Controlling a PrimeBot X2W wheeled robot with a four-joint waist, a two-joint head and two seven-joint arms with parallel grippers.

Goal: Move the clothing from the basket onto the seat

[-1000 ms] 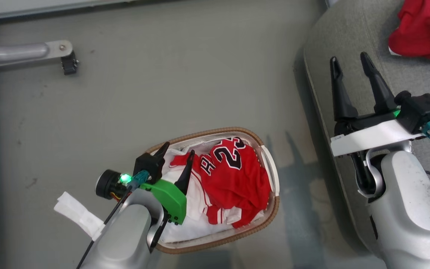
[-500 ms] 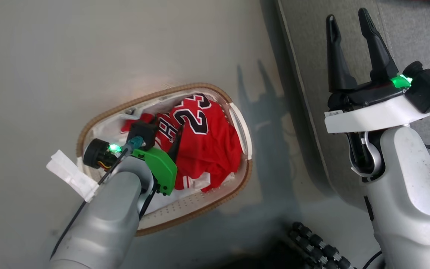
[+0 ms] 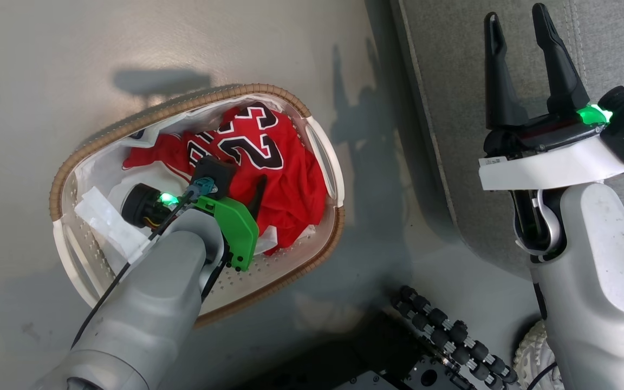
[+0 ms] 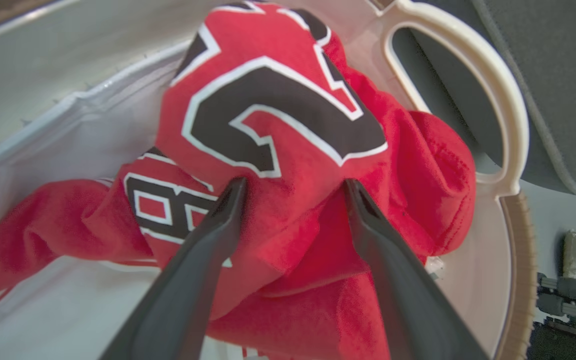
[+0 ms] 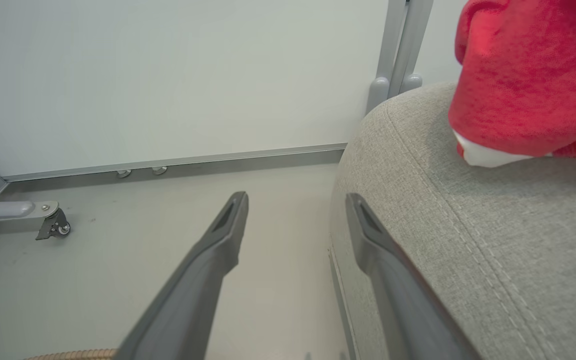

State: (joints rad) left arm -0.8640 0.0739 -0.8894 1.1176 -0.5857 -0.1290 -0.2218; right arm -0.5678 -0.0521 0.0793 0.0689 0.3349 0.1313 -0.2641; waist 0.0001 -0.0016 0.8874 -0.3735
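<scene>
One red "23" basketball garment (image 3: 277,162) lies in the oval white brown-rimmed plastic basket (image 3: 182,104), the left gripper (image 4: 293,187) spread around a fold, a second red garment (image 5: 528,75) on the grey fabric seat (image 5: 468,225) (right gripper (image 3: 516,15) parted, empty).

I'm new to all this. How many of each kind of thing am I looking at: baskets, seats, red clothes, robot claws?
basket: 1
seat: 1
red garments: 2, the basket garment and the seat garment
grippers: 2, the left gripper and the right gripper, both open
Total: 6
</scene>
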